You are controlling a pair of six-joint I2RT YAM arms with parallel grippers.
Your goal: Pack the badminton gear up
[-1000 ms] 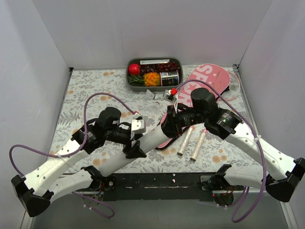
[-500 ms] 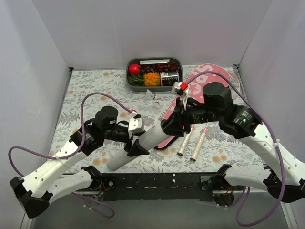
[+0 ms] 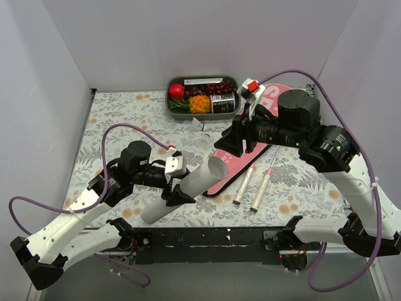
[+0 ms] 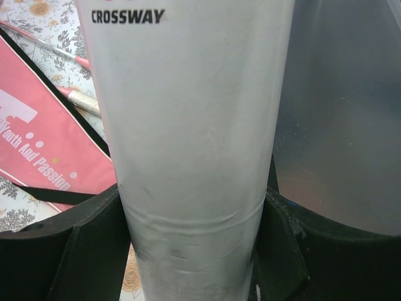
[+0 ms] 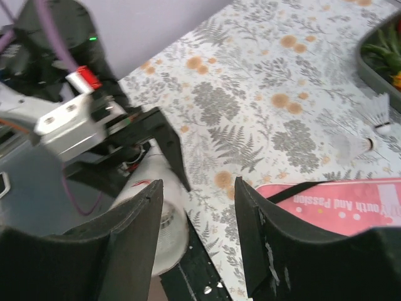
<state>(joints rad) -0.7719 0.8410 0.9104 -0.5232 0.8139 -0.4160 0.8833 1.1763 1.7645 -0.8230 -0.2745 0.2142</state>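
1. Tube point(image 3: 202, 178), white cardboard, sits tilted, its open end just beside the pink bag point(image 3: 230, 170); left hand point(image 3: 177, 184) is clenched around its middle.
2. Right hand point(image 3: 230, 143) hangs above the bag, fingers spread, empty.
3. We see two rackets point(image 3: 244, 185) on the table point(image 3: 119, 113), right of the bag.

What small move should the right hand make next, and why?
Probably lower the open, empty right hand toward the nearer shuttlecock, which lies loose on the table. The left hand grips the white tube tilted with its open mouth raised toward the right hand, apparently ready to be filled.
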